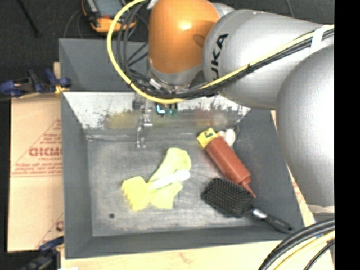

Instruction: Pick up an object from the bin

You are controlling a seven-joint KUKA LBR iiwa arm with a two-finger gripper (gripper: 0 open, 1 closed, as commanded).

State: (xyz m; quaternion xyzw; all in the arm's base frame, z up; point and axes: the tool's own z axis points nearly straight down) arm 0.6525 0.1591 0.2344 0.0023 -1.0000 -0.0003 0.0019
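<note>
Camera view: KUKA-lettered arm (220,55), gripper (141,143) near back wall of bin (76,167), its opening not discernible.

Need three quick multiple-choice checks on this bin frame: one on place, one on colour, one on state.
1. The gripper hangs over:
A) the brush
B) bare floor by the back wall of the bin
C) the yellow cloth

2. The cap of the bottle is:
A) yellow
B) blue
C) black

3. The bottle is:
A) upright
B) lying on its side
C) standing on its cap

Answers:
1 B: the gripper sits above bare floor, left of the bottle and behind the yellow cloth.
2 A: the cap is yellow against the red-brown body.
3 B: the bottle's whole length lies along the floor, its cap towards the back wall.
</note>
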